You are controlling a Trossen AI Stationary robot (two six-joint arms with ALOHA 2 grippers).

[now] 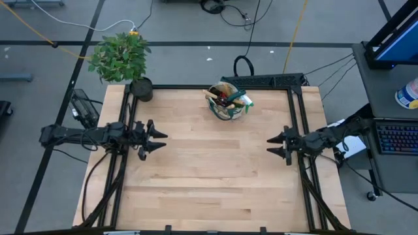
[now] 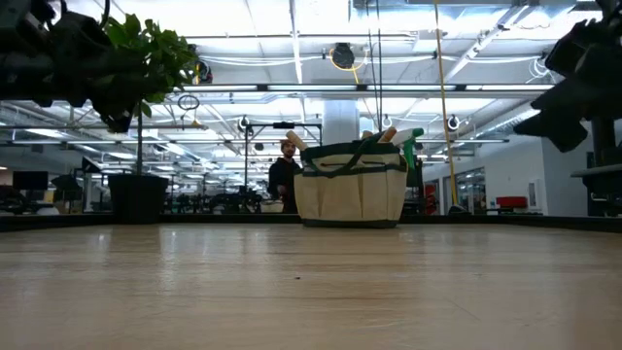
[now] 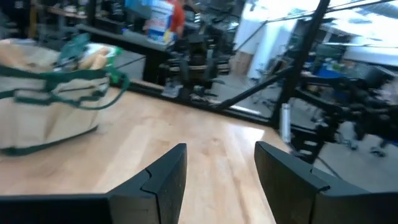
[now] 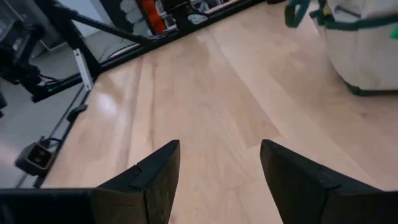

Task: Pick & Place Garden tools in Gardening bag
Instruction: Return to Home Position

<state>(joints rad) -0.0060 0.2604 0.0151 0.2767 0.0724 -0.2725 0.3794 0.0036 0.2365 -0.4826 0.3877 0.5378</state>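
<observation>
Both hands hang well apart from the gardening bag, one on each side of it. Your left hand is out to the bag's left and nearer the front than the bag. Its fingers are spread, with only pale wood showing between them. Your right hand sits the same way out to the bag's right, about as far forward of the bag as the other. It is spread too, again with only wood in the gap. The two hands point toward each other, and the bag stands beyond the open stretch between them.

The gardening bag itself is beige fabric with dark green trim. It stands upright on the counter, close against the back rail. The garden tools are inside it. Wooden handles and a white spray bottle top with a green trigger stick up above the bag's rim. From above you also see a patch of red and black among them, but you cannot tell what it is.

Left of the bag and clearly apart from it stands a leafy potted plant in its black pot. Your left hand lies forward of that pot. From counter height, a person shows in the room behind the bag, just past the bag's left edge.
</observation>
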